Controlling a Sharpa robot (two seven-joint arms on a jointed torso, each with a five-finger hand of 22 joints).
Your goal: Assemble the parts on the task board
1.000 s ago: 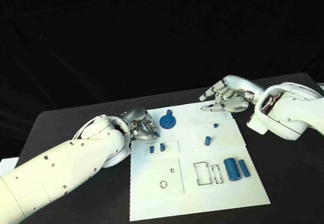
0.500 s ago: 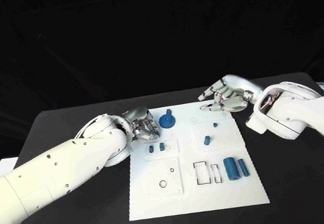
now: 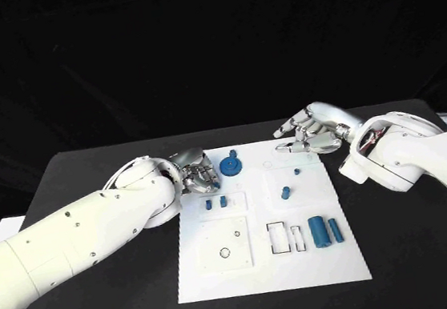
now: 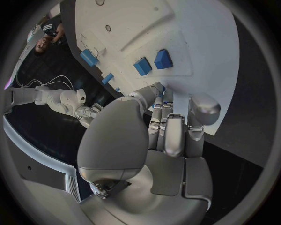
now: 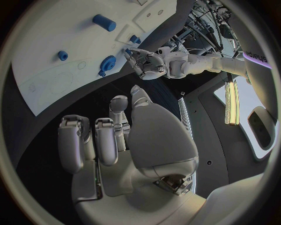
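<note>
No readable text — faint lettering on pale panel (image 5: 255, 55), illegible.

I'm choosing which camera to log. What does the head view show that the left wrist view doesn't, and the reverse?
Head view alone: the blue gear beside the left hand, and the two blue cylinders at the board's near right. Left wrist view alone: the left hand's fingers curled in at the board's edge, holding a small blue piece. Both: the white task board, the pair of small blue blocks and the right hand.
</note>
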